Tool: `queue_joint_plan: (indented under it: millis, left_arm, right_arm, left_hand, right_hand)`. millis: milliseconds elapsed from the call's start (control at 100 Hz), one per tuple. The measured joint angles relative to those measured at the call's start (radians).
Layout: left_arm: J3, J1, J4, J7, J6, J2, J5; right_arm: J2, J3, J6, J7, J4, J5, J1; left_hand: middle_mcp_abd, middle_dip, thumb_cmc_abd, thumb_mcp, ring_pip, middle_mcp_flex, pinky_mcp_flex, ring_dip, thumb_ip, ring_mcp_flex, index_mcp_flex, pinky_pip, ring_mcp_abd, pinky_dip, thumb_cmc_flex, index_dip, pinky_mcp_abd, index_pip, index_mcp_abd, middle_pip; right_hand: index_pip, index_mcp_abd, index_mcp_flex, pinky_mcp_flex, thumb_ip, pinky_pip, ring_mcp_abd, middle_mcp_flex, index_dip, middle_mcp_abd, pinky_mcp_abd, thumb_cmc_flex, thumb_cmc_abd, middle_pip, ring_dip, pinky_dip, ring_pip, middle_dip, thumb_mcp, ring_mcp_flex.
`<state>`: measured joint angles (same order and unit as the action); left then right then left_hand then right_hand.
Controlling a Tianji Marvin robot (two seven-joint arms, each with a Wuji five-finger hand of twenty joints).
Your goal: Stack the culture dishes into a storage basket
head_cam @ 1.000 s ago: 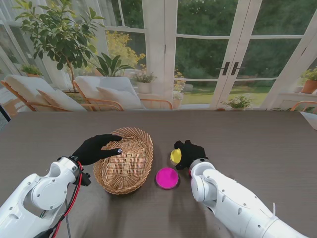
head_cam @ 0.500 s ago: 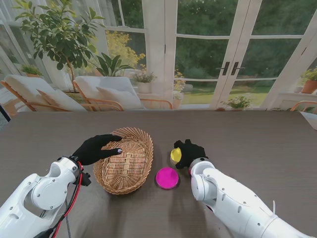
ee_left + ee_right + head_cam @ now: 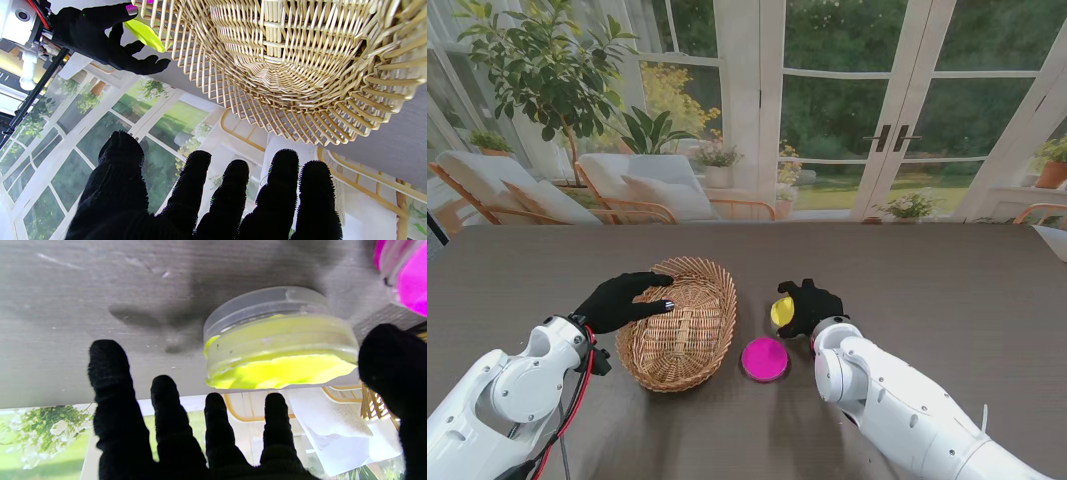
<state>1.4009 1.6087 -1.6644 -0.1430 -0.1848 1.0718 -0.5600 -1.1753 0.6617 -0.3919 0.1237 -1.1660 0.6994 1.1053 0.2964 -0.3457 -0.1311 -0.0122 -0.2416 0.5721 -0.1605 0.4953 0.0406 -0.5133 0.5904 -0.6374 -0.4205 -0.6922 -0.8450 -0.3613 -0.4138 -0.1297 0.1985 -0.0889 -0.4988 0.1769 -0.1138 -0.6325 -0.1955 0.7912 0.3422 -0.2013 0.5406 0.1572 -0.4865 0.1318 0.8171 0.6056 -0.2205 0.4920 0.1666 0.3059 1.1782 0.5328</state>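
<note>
A woven wicker basket sits on the dark table, with nothing seen inside it; the left wrist view shows its weave. My left hand rests open over the basket's left rim, fingers spread. A yellow culture dish stands just right of the basket, and a magenta dish lies nearer to me. My right hand hovers open right beside the yellow dish, fingers apart, thumb on its near side. I cannot tell whether it touches the dish.
The dark wood-grain table stretches to the right and far side. Glass doors, plants and lounge chairs lie beyond the far edge. The magenta dish's edge shows close to my right hand.
My right hand and forearm have crept slightly to the right beside the yellow dish. The left hand, basket and magenta dish have not moved.
</note>
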Motion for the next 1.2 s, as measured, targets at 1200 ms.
queue_joint_plan:
  millis: [1200]
  left_arm:
    - [0.006, -0.001, 0.006, -0.007, -0.017, -0.001, 0.009]
  right_arm:
    - [0.104, 0.286, 0.194, -0.155, -0.494, 0.255, 0.344]
  left_hand:
    - [0.0, 0.0, 0.0, 0.0, 0.0, 0.001, 0.0, 0.0, 0.0, 0.0, 0.012, 0.0, -0.008, 0.0, 0.0, 0.0, 0.0, -0.004, 0.001, 0.0]
  right_hand:
    - [-0.102, 0.033, -0.105, -0.016, 0.101, 0.468, -0.131, -0.189, -0.171, -0.009, 0.226, 0.032, -0.214, -0.15, -0.346, 0.242, 0.572, -0.052, -0.49, 0.232]
